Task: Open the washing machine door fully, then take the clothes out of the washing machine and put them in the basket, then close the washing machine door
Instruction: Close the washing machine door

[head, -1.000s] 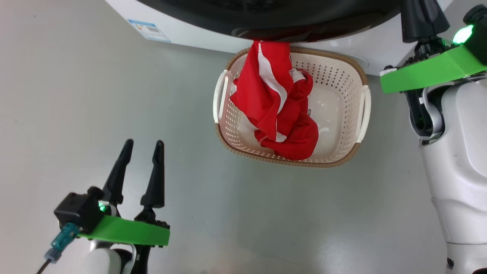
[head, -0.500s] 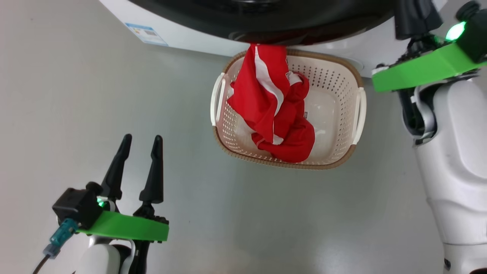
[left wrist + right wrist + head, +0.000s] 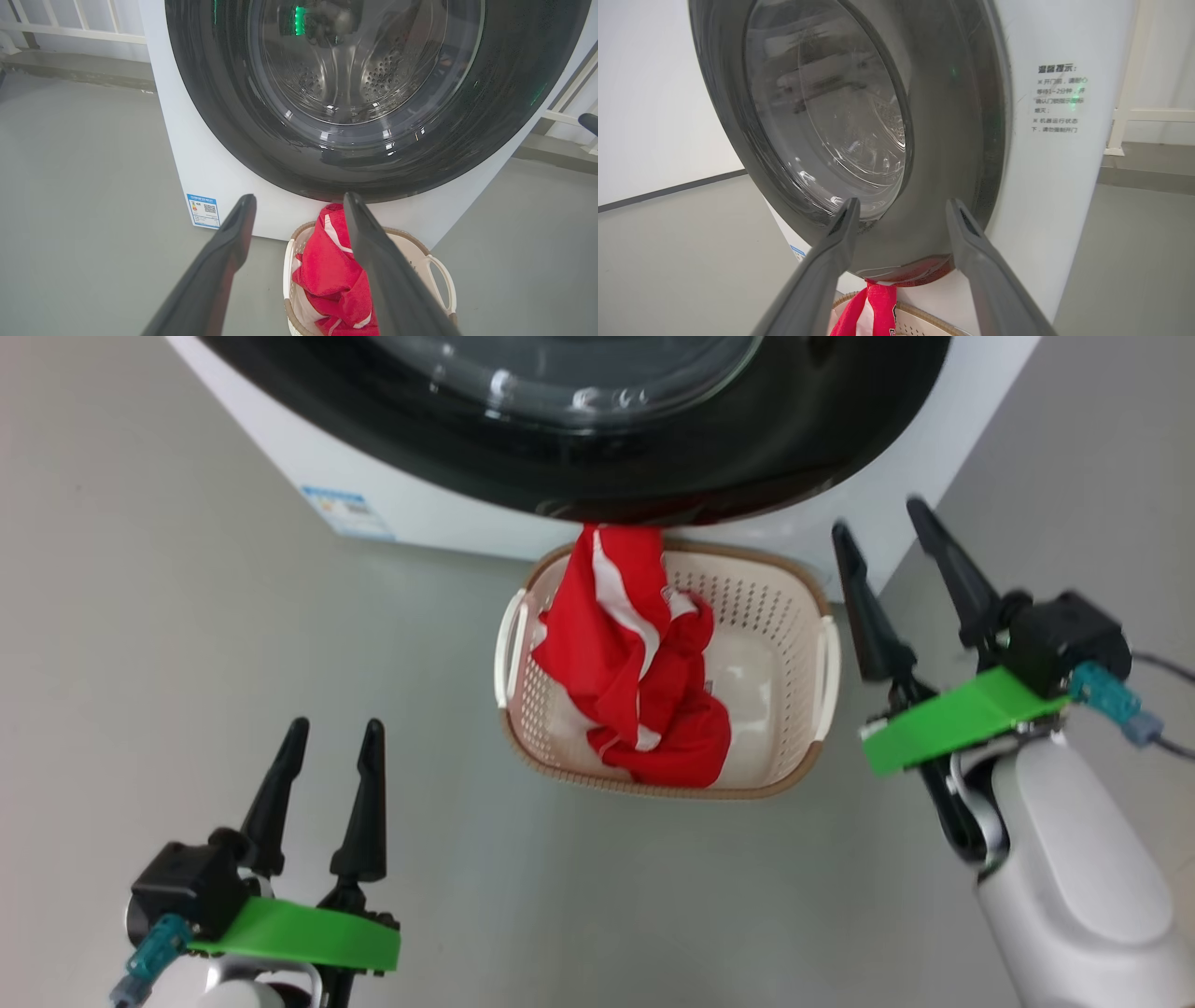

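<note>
- Washing machine [image 3: 429,513] at the far side of the scene, white, with a small blue-edged label [image 3: 347,511] low on its front at the left.
- Washing machine door [image 3: 794,439] lying flat against the machine's front, glossy black rim around a bulging glass window; perforated drum visible through the glass in the left wrist view.
- Basket [image 3: 766,607] on the grey floor [image 3: 187,616], just in front of the machine and below the door's lower edge.
- Clothes [image 3: 625,681] in the left half of the basket: red fabric with white stripes, heaped toward the near rim, one strip rising to the door's lower edge and lost from sight beneath it. Caught there or only touching: cannot tell.
- Left gripper [image 3: 336,728] at the near left, well apart from the basket, fingers spread wide, nothing between them.
- Right gripper [image 3: 878,518] to the right of the basket, near its right handle, fingers pointing toward the machine, spread wide, holding nothing.
</note>
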